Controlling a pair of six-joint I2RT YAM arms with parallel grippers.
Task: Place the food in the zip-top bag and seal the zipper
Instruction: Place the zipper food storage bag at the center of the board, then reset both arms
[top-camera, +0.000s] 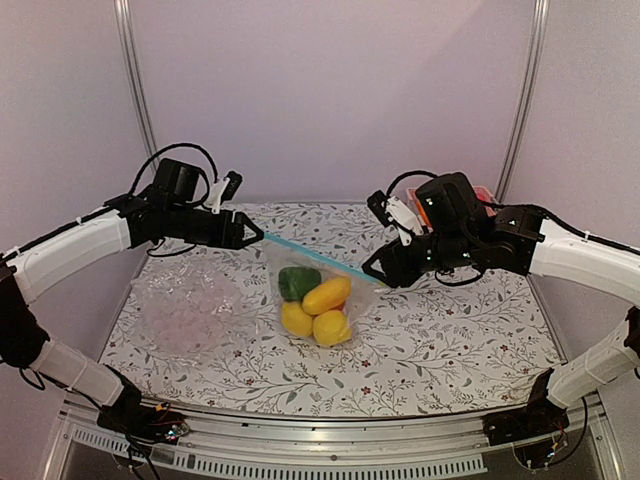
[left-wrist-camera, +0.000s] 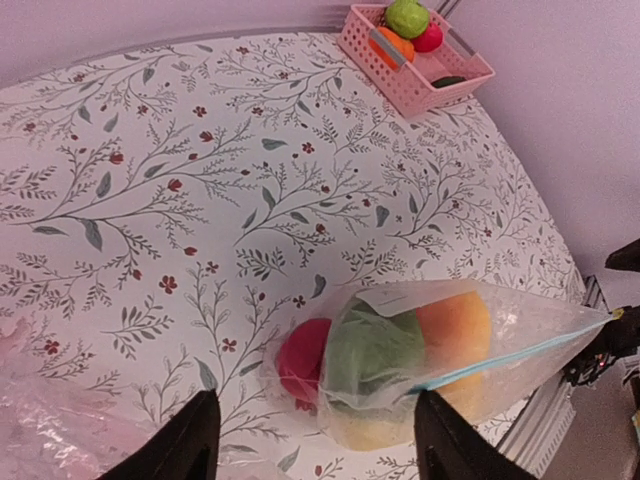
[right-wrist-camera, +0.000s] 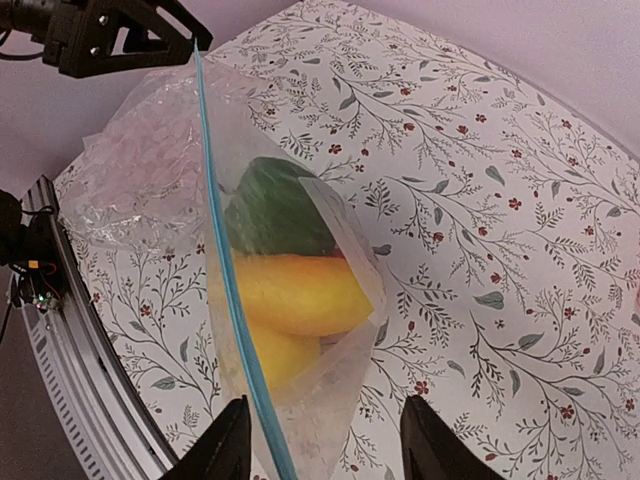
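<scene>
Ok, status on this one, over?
Left gripper and right gripper open. Food inside zip-top bag, zipper looks closed. Spare clear plastic beside it, nothing blocking.

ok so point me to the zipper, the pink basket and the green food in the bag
zipper (right-wrist-camera: 218, 240): right wrist view, midway along the blue strip
pink basket (left-wrist-camera: 372, 62): left wrist view, its near lattice wall
green food (right-wrist-camera: 275, 210): right wrist view, its middle

Light soft and even, no clear source; lilac-pink cast across all my views. Shadows on desk (top-camera: 450, 340) faint, diffuse. Mild sheen on crinkles of zip-top bag (right-wrist-camera: 290, 290), no hard glare. Overhead view slightly soft. My wrist views sharper, desk edges bowed by wide lens.
</scene>
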